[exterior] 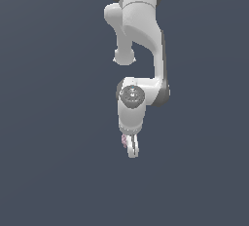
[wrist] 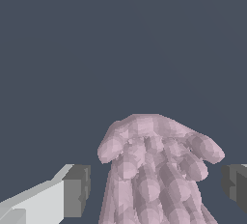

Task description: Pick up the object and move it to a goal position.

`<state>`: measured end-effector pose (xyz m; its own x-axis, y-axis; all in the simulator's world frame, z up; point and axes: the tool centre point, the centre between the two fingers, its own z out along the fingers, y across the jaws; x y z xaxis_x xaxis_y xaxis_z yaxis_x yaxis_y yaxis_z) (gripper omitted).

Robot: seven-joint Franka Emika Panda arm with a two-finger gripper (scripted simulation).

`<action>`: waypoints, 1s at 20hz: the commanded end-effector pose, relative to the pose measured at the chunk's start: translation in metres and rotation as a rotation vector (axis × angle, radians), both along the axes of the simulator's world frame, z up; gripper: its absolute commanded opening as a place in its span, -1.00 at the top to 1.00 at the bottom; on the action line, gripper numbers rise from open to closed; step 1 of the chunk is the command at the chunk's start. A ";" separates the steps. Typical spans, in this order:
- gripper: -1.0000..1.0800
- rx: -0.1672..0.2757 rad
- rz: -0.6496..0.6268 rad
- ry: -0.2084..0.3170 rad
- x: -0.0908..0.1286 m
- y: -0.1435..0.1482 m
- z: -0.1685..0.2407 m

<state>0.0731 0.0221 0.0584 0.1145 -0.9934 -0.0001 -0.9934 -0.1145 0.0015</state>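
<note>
One lumpy object point(wrist: 154, 170), gripper point(wrist: 157, 187) flanking, wrist-view detail

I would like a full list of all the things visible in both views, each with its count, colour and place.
blob: one, pale pink-mauve, lumpy; between the gripper's fingers with gaps on both sides in the wrist view; a pink speck by the fingertips in the exterior view.
ground: one, plain dark blue-grey, fills the background of both views.
arm: one, white with dark joints, reaches down from the top of the exterior view.
gripper: one, white with grey pads, at the arm's lower end, open around the blob.
</note>
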 end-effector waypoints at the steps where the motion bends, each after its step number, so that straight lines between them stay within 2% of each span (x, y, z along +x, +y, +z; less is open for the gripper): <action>1: -0.92 0.000 -0.001 -0.001 0.000 0.000 -0.007; 5: -0.92 0.000 0.000 -0.002 0.002 0.000 -0.007; 6: 1.00 0.000 0.000 -0.002 0.002 0.000 -0.007; 20: 1.00 0.000 0.000 -0.002 0.000 0.001 -0.005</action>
<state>0.0735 0.0224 0.0522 0.1142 -0.9935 0.0000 -0.9935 -0.1142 0.0008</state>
